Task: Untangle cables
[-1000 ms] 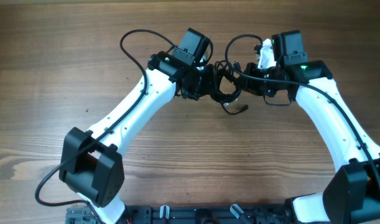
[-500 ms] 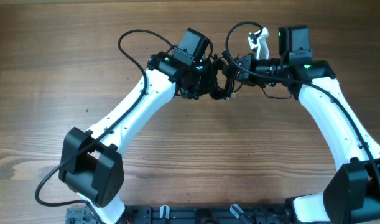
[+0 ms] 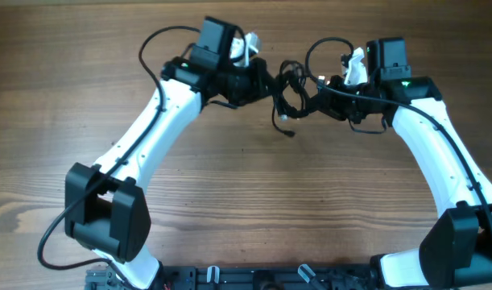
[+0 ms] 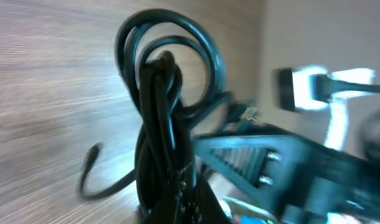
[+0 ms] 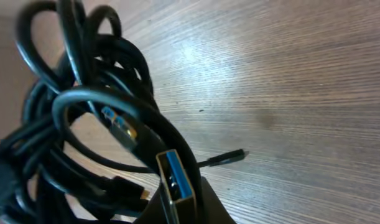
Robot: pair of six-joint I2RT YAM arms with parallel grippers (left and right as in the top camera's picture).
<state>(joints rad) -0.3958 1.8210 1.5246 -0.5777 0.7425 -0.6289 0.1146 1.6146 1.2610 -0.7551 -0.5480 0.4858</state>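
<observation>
The cables [image 3: 290, 90] are a knotted bundle of thin black cords hanging between my two grippers at the far middle of the table. One loose plug end [image 3: 291, 133] trails down toward me. My left gripper [image 3: 264, 80] is shut on the bundle's left side. In the left wrist view the loops [image 4: 162, 93] rise from its fingers [image 4: 177, 205]. My right gripper [image 3: 326, 85] is shut on the right side. In the right wrist view a cord with a blue USB plug [image 5: 175, 178] lies across its fingers [image 5: 185, 208], with tangled loops [image 5: 78, 106] to the left.
The wooden table [image 3: 246, 201] lies under both arms. Thicker black wires loop off each wrist, on the left [image 3: 153, 48] and on the right [image 3: 322, 47]. In the left wrist view the right arm [image 4: 314, 155] is close on the right.
My left arm has risen and moved slightly farther from me, pulling the bundle with it. The right gripper shifted slightly right. The bundle still stretches between them, with one end hanging free.
</observation>
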